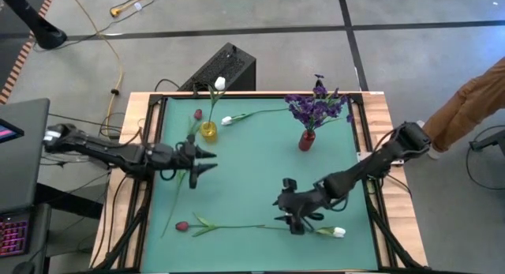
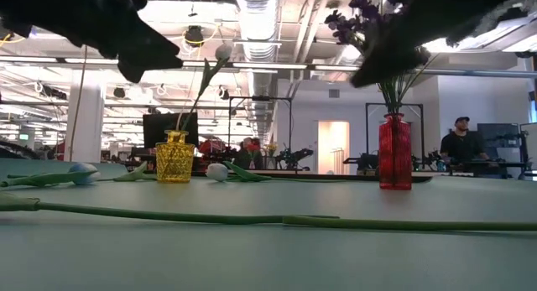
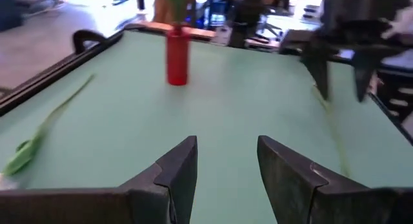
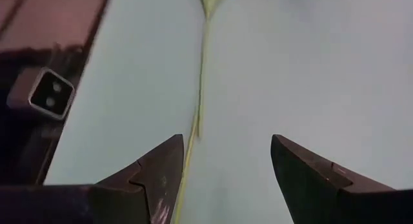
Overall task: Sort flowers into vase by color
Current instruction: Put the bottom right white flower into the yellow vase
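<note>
Flowers lay scattered on my tabletop; right gripper hovered over a white tulip's stem, jaws wide, empty; left gripper part-open, empty.

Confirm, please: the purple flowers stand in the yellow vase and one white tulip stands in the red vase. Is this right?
Not right: the vases are swapped. In the high view the purple flowers stand in the red vase, and the white tulip stands in the yellow vase.
</note>
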`<move>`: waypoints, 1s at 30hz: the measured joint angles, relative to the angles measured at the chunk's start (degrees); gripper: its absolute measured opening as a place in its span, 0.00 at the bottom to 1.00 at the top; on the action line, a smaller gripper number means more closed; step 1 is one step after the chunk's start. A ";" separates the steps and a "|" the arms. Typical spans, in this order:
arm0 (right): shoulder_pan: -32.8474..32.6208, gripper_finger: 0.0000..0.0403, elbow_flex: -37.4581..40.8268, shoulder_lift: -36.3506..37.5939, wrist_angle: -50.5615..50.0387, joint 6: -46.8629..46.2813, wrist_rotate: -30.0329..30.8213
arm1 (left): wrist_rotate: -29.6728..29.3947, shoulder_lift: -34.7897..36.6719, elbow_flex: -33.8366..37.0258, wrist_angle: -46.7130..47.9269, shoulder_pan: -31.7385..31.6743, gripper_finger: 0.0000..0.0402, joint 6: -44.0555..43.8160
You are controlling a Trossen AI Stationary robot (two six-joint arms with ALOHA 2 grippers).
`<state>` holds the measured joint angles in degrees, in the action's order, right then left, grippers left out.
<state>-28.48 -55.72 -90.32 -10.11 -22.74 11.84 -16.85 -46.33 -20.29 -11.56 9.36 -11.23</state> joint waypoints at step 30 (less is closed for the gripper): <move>-16.91 0.65 3.45 -0.76 -12.67 -29.83 3.97 | 3.06 -21.30 0.00 -21.99 12.57 0.37 12.04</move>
<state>-45.39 -52.26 -91.08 -22.79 -52.57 15.81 -13.78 -67.64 -20.29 -33.56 21.93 0.81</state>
